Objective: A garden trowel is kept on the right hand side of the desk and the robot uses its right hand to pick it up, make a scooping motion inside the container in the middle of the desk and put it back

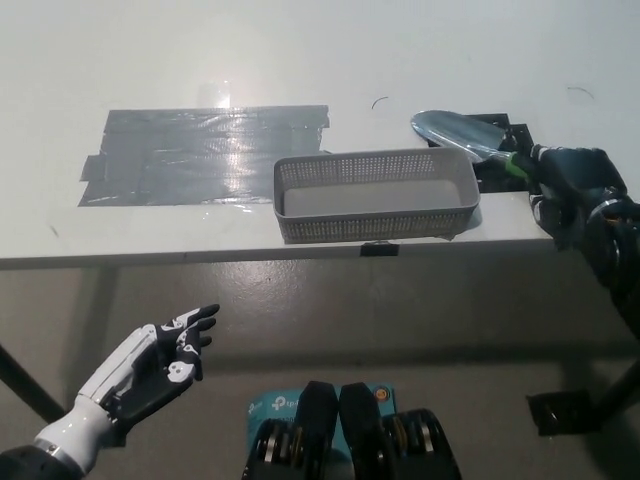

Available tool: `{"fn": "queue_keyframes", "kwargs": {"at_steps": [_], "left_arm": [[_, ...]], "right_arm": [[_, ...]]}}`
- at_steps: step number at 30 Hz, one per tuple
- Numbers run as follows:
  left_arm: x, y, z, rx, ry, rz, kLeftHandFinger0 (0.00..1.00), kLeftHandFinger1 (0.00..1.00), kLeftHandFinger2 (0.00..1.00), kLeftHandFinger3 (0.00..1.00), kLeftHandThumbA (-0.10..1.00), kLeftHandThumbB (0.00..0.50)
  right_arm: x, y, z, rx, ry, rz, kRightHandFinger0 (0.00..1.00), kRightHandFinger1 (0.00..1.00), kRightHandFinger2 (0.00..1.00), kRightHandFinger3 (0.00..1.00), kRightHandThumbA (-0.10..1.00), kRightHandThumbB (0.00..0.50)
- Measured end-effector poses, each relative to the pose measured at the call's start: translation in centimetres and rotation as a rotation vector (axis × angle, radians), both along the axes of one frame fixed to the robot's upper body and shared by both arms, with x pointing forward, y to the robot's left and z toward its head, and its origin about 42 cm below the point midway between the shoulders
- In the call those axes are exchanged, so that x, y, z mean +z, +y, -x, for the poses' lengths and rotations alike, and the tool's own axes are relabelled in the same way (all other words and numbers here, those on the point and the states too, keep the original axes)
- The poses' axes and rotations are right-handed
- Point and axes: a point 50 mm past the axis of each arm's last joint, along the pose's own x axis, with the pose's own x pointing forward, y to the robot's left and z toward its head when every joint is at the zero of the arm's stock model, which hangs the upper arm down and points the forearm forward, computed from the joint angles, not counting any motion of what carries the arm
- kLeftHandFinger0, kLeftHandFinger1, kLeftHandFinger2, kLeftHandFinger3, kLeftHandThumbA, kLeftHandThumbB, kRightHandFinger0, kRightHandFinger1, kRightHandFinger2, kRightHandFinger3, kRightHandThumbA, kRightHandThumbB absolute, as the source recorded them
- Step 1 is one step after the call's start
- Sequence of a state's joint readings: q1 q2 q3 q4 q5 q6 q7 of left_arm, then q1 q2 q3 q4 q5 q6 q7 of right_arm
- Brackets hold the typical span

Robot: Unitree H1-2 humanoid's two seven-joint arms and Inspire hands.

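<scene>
The trowel (468, 140) is held by the right robot hand (572, 185), whose black fingers are clamped around the handle at the right edge of the counter (300, 50). Only a short green stretch of the handle is seen left of that robot hand; the rest is hidden inside the grip. The silver blade is pointed away to the left of the robot hand and slightly farther from the robot, over a black patch (495, 178) on the counter. Whether the blade is touching the surface cannot be told. The container (370, 225), a grey mesh tray, is set near the right robot hand, to its left, at the counter's near edge; the blade is outside it, close beside its far right corner. Grey tape (200, 150) is stuck to the counter further left, beyond the container. The left robot hand (150, 362) is seen well apart, below the counter's edge, far to the left, with its fingers spread and nothing held
</scene>
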State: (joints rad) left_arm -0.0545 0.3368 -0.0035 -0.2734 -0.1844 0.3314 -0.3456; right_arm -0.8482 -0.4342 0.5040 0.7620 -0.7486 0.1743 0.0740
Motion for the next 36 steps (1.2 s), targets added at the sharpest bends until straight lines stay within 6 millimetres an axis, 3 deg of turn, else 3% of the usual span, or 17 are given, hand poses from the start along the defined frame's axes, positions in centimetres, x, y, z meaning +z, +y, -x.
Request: {"fn": "queue_keyframes", "kwargs": {"at_steps": [3,4,8,9,10,14,18,19,20,21,22,23,24,26,28,31,36], "left_arm": [[-0.2,0.0,0.2,-0.003,0.003,0.0,1.0,1.0,1.0,1.0,0.73,0.162],[-0.2,0.0,0.2,-0.004,0.004,0.0,1.0,1.0,1.0,1.0,0.74,0.17],[-0.3,0.0,0.3,-0.005,0.004,0.0,1.0,1.0,1.0,1.0,0.74,0.167],[-0.3,0.0,0.3,-0.005,0.004,0.0,1.0,1.0,1.0,1.0,0.73,0.168],[-0.3,0.0,0.3,-0.005,0.004,0.0,1.0,1.0,1.0,1.0,0.73,0.174],[-0.3,0.0,0.3,-0.005,0.004,0.001,1.0,1.0,1.0,1.0,0.74,0.181],[-0.3,0.1,0.3,-0.004,0.005,0.002,1.0,1.0,1.0,1.0,0.73,0.164],[-0.3,0.1,0.2,-0.003,0.005,0.002,1.0,1.0,1.0,1.0,0.74,0.175],[-0.2,0.1,0.2,-0.004,0.004,0.003,1.0,1.0,1.0,1.0,0.74,0.175],[-0.2,0.1,0.1,-0.004,0.002,0.003,1.0,1.0,1.0,1.0,0.74,0.18],[-0.2,0.1,0.1,-0.005,0.001,0.003,1.0,1.0,1.0,1.0,0.75,0.179],[-0.1,0.1,0.1,-0.005,0.001,0.003,1.0,1.0,1.0,1.0,0.76,0.183],[-0.1,0.1,0.1,-0.005,0.001,0.003,1.0,1.0,1.0,1.0,0.75,0.175],[-0.2,0.1,0.1,-0.005,0.002,0.004,1.0,1.0,1.0,1.0,0.75,0.178],[-0.3,0.1,0.0,-0.003,0.006,0.005,1.0,1.0,1.0,1.0,0.75,0.175],[-0.3,0.1,0.0,-0.004,0.007,0.009,1.0,1.0,1.0,1.0,0.75,0.177],[-0.3,0.2,-0.1,-0.004,0.008,0.007,1.0,1.0,1.0,1.0,0.76,0.19]], "right_arm": [[0.6,-0.6,0.0,-0.018,-0.019,-0.047,0.0,0.05,0.37,0.37,-0.1,0.0],[0.9,-0.9,-0.1,-0.027,-0.025,-0.066,0.0,0.01,0.33,0.17,-0.1,0.0],[2.0,-2.3,-0.2,-0.058,-0.051,-0.117,0.0,0.05,0.41,0.06,-0.1,0.0],[2.3,-2.6,-0.2,-0.063,-0.059,-0.13,0.0,0.1,0.46,0.13,-0.1,0.0],[2.5,-2.8,-0.2,-0.068,-0.067,-0.143,0.0,0.12,0.49,0.42,-0.1,0.002],[4.6,-4.2,-0.4,-0.085,-0.118,-0.184,0.0,0.05,0.34,0.14,-0.1,0.0],[7.2,-5.3,-0.5,-0.069,-0.174,-0.188,0.0,0.05,0.29,0.26,-0.1,0.0],[7.8,-5.5,-0.4,-0.062,-0.185,-0.187,0.0,0.02,0.27,0.11,-0.1,0.0],[8.6,-5.7,-0.2,-0.049,-0.199,-0.185,0.0,0.04,0.29,0.08,-0.1,0.0],[9.5,-5.8,0.0,-0.028,-0.216,-0.183,0.0,0.06,0.32,0.22,-0.1,0.0],[10.3,-5.9,0.2,-0.007,-0.234,-0.18,0.0,0.06,0.31,0.21,-0.1,0.0],[11.1,-6.0,0.4,0.014,-0.247,-0.177,0.0,0.04,0.29,0.0,-0.1,0.005],[11.6,-6.0,0.6,0.032,-0.256,-0.176,0.0,0.08,0.33,0.0,-0.1,0.028],[12.9,-6.0,1.3,0.075,-0.277,-0.171,0.0,0.22,0.49,0.11,-0.1,0.154],[14.0,-5.6,2.2,0.133,-0.296,-0.162,0.0,0.25,0.51,0.17,-0.1,0.239],[14.8,-5.5,3.6,0.212,-0.309,-0.139,0.0,0.27,0.58,0.32,-0.1,0.241],[13.9,-6.5,5.4,0.273,-0.271,-0.098,0.0,0.27,0.57,0.33,-0.1,0.203]]}}
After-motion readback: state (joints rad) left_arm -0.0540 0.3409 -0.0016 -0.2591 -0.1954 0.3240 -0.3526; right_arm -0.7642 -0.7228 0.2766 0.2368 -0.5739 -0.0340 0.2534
